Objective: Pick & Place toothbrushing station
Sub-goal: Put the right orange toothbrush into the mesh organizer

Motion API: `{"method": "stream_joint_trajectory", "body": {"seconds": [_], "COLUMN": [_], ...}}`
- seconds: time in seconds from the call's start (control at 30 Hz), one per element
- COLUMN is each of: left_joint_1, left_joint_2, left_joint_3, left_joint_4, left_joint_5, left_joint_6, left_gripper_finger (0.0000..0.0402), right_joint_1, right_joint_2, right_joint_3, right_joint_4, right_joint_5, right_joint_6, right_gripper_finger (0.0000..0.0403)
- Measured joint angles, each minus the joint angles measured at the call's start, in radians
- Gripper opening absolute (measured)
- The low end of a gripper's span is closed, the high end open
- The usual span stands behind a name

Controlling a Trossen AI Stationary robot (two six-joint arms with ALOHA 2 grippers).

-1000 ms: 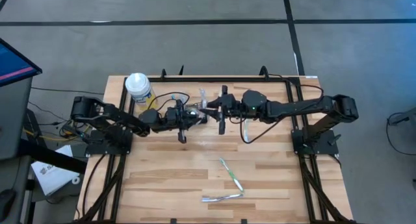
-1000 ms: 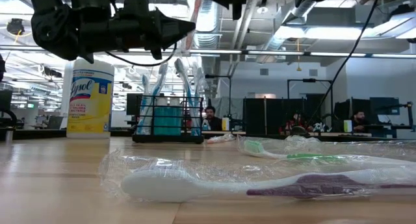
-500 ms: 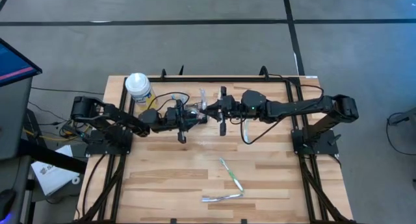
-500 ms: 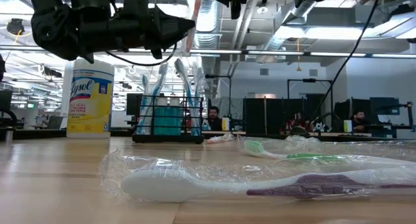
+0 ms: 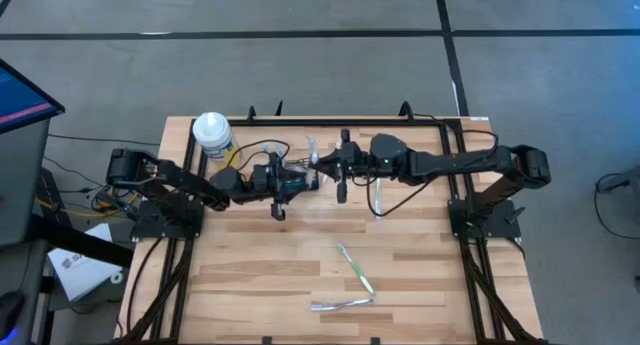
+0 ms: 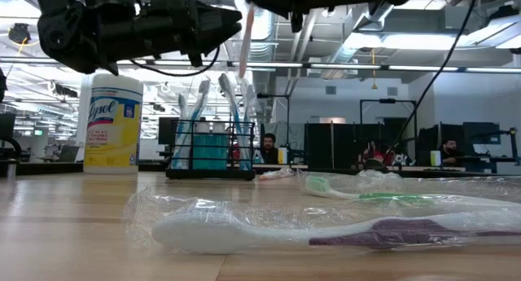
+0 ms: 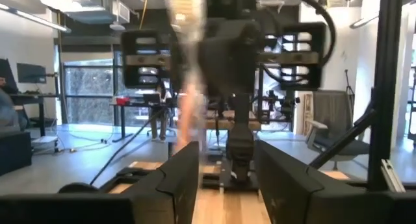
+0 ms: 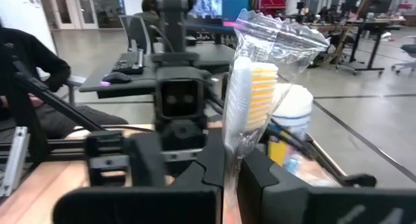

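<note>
The toothbrushing station (image 6: pixel 210 151), a black wire caddy with several brushes standing in it, sits on the far part of the table. In the high view it is mostly hidden under my left gripper (image 5: pixel 303 181). That gripper hovers open above it (image 7: pixel 224 178), with nothing between its fingers. My right gripper (image 5: pixel 322 166) faces it from the right and is shut on a toothbrush in a clear wrapper (image 8: pixel 250 87). The wrapped brush (image 6: pixel 245 45) hangs upright just above the caddy's brushes. My right gripper pinches the wrapped toothbrush between its two fingers, on the handle just below the head (image 8: pixel 229 143). The fingers lie level, coming from the table's right, across the brush. The yellow-and-white head stands above them, and the handle (image 6: pixel 243 65) hangs below, clear of the table.
A yellow canister with a white lid (image 5: pixel 213 135) stands at the far left beside the caddy. Two wrapped toothbrushes lie near the front edge, one green (image 5: pixel 354 268) and one purple (image 5: pixel 342 304). Bare wood lies between them and the arms.
My left gripper has opened and let go of the wrapped toothbrush, staying in place. The brush had slanted between the two grippers. It now hangs nearly upright and a little lower from my right gripper alone.
</note>
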Motion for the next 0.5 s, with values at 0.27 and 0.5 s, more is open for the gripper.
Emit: {"method": "stream_joint_trajectory", "body": {"seconds": [0.27,0.5], "left_joint_1": [-0.048,-0.063], "left_joint_2": [-0.053,-0.072], "left_joint_3": [-0.001,-0.001], "left_joint_4": [-0.003,-0.007], "left_joint_5": [0.001,0.000], "left_joint_6": [0.005,0.006], "left_gripper_finger": [0.0144,0.0145], "right_joint_1": [-0.059,-0.112], "right_joint_2": [0.000,0.000], "right_joint_3": [0.000,0.000], "right_joint_4": [-0.006,-0.021], "right_joint_5": [0.000,-0.022], "right_joint_6": [0.000,0.000], "right_gripper_finger": [0.0006,0.0006]}}
